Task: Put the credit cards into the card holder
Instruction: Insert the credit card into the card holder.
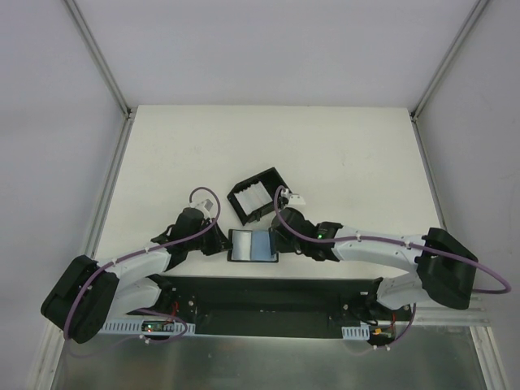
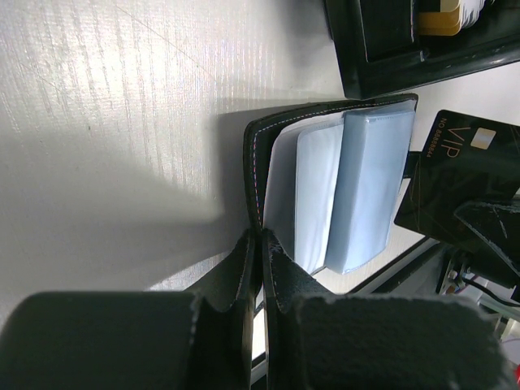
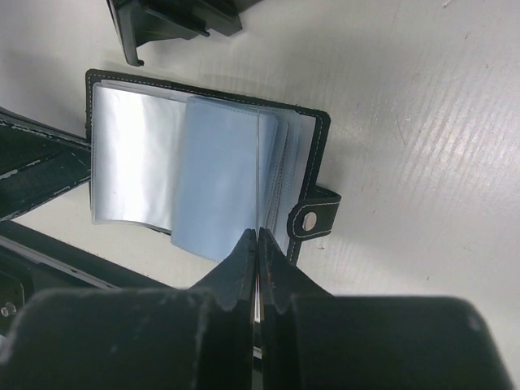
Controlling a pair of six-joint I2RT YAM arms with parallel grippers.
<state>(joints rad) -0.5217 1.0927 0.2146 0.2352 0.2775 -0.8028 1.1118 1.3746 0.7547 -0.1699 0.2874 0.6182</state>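
The card holder [image 1: 252, 245] lies open on the table between both grippers, its bluish-grey sleeves up. My left gripper [image 1: 218, 241] is shut on its black left cover edge [image 2: 253, 175], shown in the left wrist view [image 2: 262, 240]. My right gripper [image 1: 281, 240] is shut on a credit card. That card is edge-on over the sleeves [image 3: 219, 179] in the right wrist view [image 3: 258, 236]. In the left wrist view it is a black VIP card [image 2: 459, 175] at the holder's right side. The clasp tab [image 3: 314, 218] sticks out to the right. More pale cards [image 1: 253, 196] stand in the tray.
A black walled tray [image 1: 268, 176] sits just behind the holder and also shows in the left wrist view [image 2: 382, 57] and the right wrist view [image 3: 162, 24]. A black base plate [image 1: 268, 296] runs along the near edge. Metal frame rails [image 1: 110, 195] border the table.
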